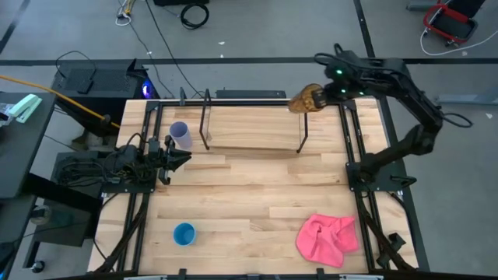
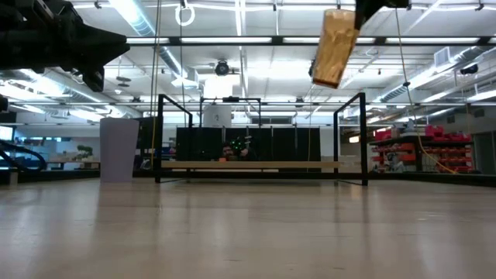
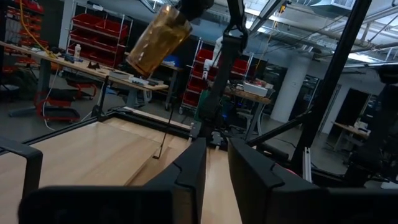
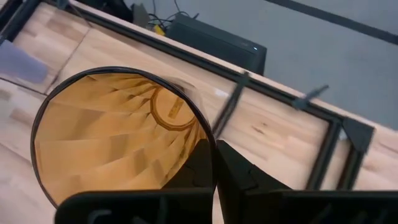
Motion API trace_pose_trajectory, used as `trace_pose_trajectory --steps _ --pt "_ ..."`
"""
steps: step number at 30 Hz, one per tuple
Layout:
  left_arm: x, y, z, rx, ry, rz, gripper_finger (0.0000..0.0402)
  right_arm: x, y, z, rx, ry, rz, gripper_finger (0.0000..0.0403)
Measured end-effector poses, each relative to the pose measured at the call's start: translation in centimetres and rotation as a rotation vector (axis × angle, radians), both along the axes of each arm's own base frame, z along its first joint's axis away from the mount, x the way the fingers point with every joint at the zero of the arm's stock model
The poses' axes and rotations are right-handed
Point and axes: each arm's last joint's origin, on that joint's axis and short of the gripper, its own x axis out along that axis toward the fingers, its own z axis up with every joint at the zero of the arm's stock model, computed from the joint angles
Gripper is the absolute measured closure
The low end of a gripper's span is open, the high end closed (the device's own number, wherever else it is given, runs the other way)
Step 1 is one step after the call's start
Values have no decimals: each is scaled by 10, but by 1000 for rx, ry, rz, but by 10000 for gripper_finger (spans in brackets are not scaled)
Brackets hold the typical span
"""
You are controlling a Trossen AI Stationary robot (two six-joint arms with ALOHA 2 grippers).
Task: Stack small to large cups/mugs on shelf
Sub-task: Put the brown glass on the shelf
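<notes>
The amber-orange cup (image 1: 306,99) hangs in my right gripper (image 1: 320,95), high above the right end of the shelf (image 1: 253,124). It also shows in the low view (image 2: 335,48). The lavender cup (image 1: 180,134) stands upright on the table just left of the shelf. The blue cup (image 1: 184,233) stands mouth up near the front left. My left gripper (image 1: 177,158) hovers just in front of the lavender cup, empty, with only a narrow gap between its fingers (image 3: 214,168). My right gripper holds the amber cup by its rim (image 4: 210,146), one finger (image 4: 194,171) inside the cup and the other (image 4: 245,177) outside against the wall. The cup is lifted clear and hangs tilted, its mouth toward the gripper and its base slanting down toward the table's left.
A crumpled pink cloth (image 1: 327,237) lies at the front right. The shelf's black rod frame (image 2: 262,132) stands along the far edge, its wood board (image 2: 252,164) low. Bare wood table lies between the shelf and the front edge.
</notes>
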Motion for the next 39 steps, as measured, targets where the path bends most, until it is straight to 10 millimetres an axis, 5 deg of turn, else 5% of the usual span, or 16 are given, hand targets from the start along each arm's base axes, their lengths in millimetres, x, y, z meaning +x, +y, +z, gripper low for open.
trace_pose_trajectory --steps 9,20,39 --pt "0 0 0 0 2 0 333 56 -22 -3 -19 60 57 398" --pt "0 0 -1 0 7 0 327 109 -48 -41 34 200 111 398" --pt "1 0 -4 -1 39 0 330 131 -86 -83 186 272 132 398"
